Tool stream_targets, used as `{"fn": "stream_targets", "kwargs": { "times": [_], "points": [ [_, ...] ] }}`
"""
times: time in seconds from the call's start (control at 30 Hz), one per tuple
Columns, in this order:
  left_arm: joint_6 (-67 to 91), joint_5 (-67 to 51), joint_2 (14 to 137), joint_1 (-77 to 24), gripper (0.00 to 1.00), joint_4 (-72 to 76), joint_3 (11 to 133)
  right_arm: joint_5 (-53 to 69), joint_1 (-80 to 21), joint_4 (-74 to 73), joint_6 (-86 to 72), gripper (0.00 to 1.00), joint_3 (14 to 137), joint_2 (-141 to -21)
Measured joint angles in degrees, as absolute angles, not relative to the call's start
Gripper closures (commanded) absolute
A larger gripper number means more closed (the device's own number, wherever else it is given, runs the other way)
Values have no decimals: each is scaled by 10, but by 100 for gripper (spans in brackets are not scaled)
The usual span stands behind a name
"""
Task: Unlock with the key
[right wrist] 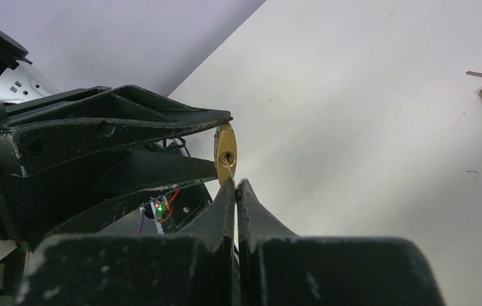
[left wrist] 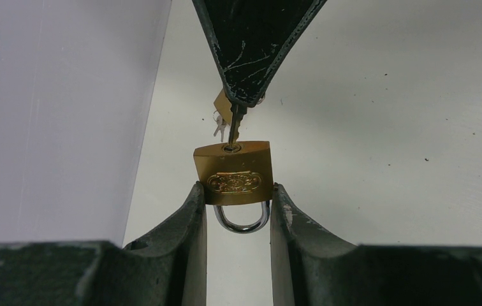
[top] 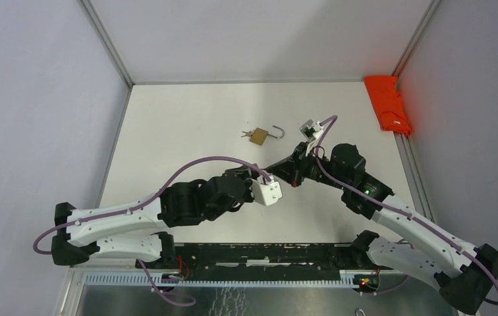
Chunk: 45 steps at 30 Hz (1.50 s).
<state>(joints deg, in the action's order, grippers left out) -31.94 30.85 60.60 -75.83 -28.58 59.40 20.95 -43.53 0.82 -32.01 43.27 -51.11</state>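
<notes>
above the table [top: 187,118] my left gripper [left wrist: 237,189] clamps the brass padlock [left wrist: 233,173], keyhole [left wrist: 231,148] facing twelve o'clock in its wrist view; my right gripper [left wrist: 246,89], clenched on the key [left wrist: 235,126], aims it straight in from twelve.

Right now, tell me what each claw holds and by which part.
Left claw clamps the brass padlock by its body's sides, near the shackle. Right claw pinches the key by its head, blade in the keyhole.

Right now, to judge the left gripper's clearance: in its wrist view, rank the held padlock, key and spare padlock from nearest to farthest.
1. Held padlock, clamped in the left gripper.
2. Key, sticking from its keyhole.
3. Spare padlock, on the table beyond.
</notes>
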Motion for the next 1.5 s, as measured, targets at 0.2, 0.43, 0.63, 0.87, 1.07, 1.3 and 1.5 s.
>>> {"fn": "stream_targets", "kwargs": {
  "times": [0.2,0.43,0.63,0.87,1.07,1.3,1.5],
  "points": [
    [-319,308,606,-758,98,-286,594,210,-436,8,-321,100,433,-511],
    [-319,308,606,-758,98,-286,594,212,-438,10,-321,100,433,-512],
    [-319,308,606,-758,98,-286,594,212,-438,21,-321,100,433,-516],
    [-319,309,606,-756,98,-293,594,215,-439,27,-321,100,433,-525],
    [-319,308,602,-756,98,-295,594,215,-440,27,-321,100,433,-525],
    [-319,307,602,-756,98,-296,594,213,-441,24,-321,100,433,-522],
    [-319,300,601,-756,98,-297,594,213,-441,23,-320,100,433,-522]
  ]
}}
